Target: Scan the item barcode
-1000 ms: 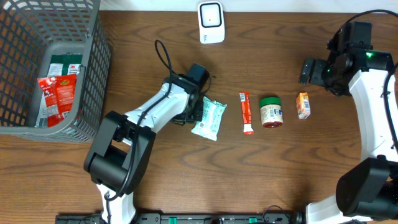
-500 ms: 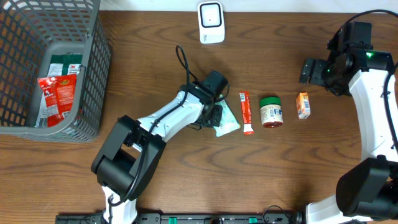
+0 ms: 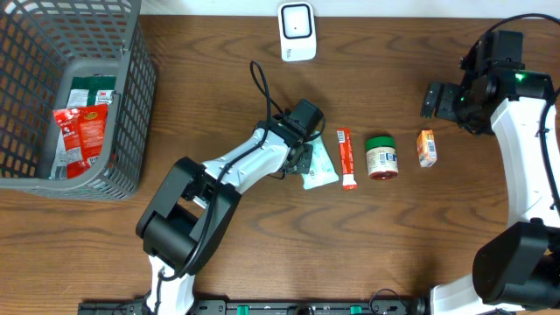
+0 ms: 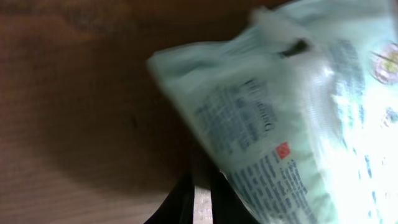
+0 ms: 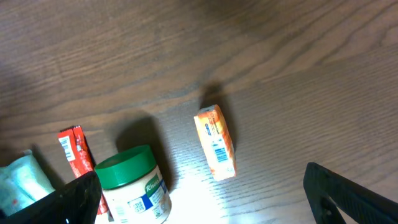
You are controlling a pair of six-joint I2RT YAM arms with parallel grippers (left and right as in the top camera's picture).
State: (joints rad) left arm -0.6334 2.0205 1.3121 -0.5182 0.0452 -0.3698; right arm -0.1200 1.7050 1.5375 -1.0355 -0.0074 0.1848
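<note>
L arm reaches across the bench twd the middle; left hand is closed narrow, pressing against the pale green packet at its L edge. In the L wrist view the packet fills the R half, blurred, w/ dark small print & a little red square on its face; the dark fingers sit tight together at the bottom edge, right at the packet's lower border. Can't tell if the packet is lifted or resting on the wood. It sits just beside the red sachet, corner nearly touching it, & well below the white scanner, which stands at the far edge of the bench, apart from everything. R of the sachet: jar w/ green lid, then a small orange carton, all in a row, not touching. Right hand hovers above-R of the carton, spread wide, holding nothing; R wrist view shows its two dark fingertips far apart at the bottom corners, w/ the carton & jar on the wood below. Grey mesh basket at the far L holds red & green packs.
</note>
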